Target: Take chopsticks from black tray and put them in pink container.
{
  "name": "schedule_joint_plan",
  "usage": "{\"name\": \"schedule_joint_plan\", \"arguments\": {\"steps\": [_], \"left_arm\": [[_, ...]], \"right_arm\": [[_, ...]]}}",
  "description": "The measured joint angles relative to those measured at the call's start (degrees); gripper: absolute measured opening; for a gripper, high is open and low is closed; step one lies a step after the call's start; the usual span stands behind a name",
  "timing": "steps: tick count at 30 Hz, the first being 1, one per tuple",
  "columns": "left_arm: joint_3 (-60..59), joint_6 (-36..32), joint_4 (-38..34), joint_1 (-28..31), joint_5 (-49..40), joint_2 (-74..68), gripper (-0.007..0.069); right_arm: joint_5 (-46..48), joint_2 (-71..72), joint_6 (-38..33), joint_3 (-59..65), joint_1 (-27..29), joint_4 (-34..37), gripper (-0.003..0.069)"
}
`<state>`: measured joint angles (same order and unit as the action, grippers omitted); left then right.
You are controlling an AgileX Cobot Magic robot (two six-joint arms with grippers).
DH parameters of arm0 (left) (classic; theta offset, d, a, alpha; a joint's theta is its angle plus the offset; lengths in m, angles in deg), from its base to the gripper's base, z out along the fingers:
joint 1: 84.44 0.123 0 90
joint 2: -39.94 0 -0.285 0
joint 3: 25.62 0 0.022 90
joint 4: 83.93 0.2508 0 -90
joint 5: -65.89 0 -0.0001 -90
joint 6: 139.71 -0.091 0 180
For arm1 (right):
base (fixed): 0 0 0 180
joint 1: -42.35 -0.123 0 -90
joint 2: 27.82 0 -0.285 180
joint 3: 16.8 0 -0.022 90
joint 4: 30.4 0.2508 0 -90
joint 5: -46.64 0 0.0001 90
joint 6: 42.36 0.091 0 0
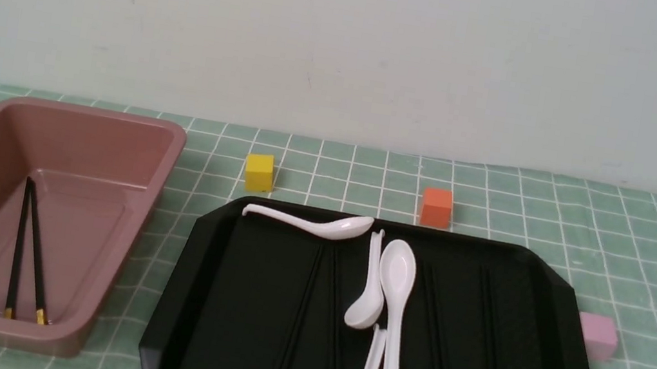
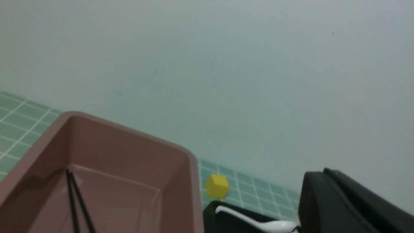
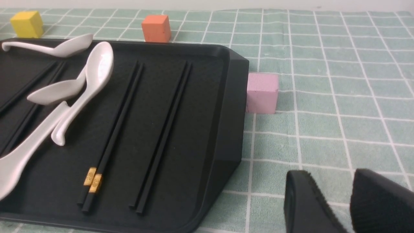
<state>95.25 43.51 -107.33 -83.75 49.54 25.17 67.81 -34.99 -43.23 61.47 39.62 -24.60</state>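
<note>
Hanging right claw (image 3: pixel 334 183), slightly parted, empty

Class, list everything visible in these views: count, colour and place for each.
black tray: one, glossy black, centre of the cloth.
pink container: one, dusty pink, left of the tray.
chopsticks: four pairs, black, three with gold ends, on the tray; a fifth pair in the container.
spoons: four, white, on the tray.
cubes: yellow and orange beyond the tray, pale pink at its right.
tablecloth: green, checked.
right gripper: black, open, empty.
left gripper: black, partly seen.
</note>
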Motion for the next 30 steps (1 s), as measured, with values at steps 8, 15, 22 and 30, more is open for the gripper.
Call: {"name": "schedule_joint_plan", "arguments": {"steps": [8, 15, 22, 30], "left_arm": [[-8.9, -0.2, 4.7, 0.0, -0.1, -0.4, -0.0013], [-17.9, 14.4, 22.0, -4.3, -0.8, 5.9, -0.0012], [-19.7, 20.7, 25.1, -6.2, -5.5, 7.6, -0.0010], [-19.8, 20.5, 25.2, -6.2, -5.9, 7.6, -0.0004]], "right_arm": [[0.0, 0.0, 0.0, 0.0, 0.0, 0.0, 0.0240], [0.0, 0.0, 0.0, 0.0, 0.0, 0.0, 0.0240], [0.0, 0.0, 0.0, 0.0, 0.0, 0.0, 0.0240], [0.0, 0.0, 0.0, 0.0, 0.0, 0.0, 0.0240]]}}
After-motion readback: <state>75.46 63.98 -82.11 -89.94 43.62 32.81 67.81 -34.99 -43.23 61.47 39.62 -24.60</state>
